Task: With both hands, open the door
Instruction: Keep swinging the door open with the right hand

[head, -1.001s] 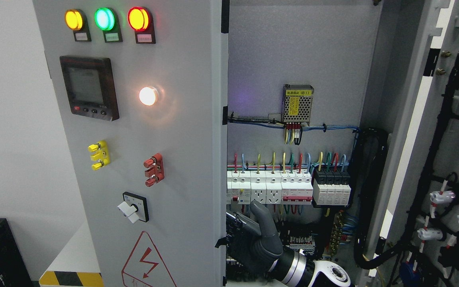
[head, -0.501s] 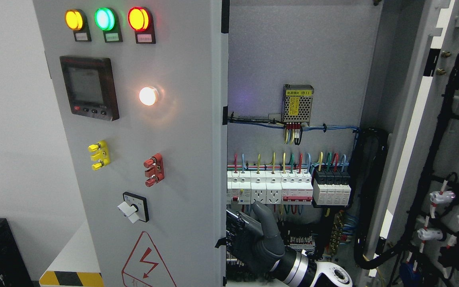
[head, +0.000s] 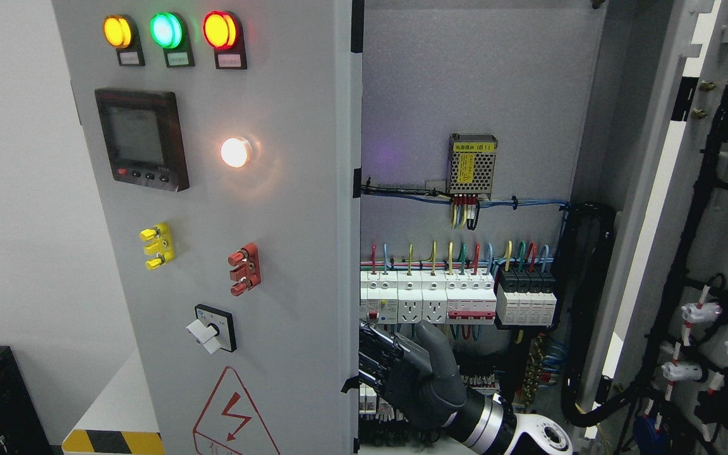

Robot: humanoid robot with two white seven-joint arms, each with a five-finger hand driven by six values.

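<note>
Big grey door [head: 231, 253] on the left side with bright lights, right hand [head: 411, 379] low in the cabinet, fingers [head: 376, 363] open by the door's edge, grip hard to tell

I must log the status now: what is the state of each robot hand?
Left hand: not in view.
Right hand: at the edge of the grey metal cabinet door; whether it grips cannot be told.

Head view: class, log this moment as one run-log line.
right hand: fingers open at left door edge | left hand: out of view | right door: open
</note>
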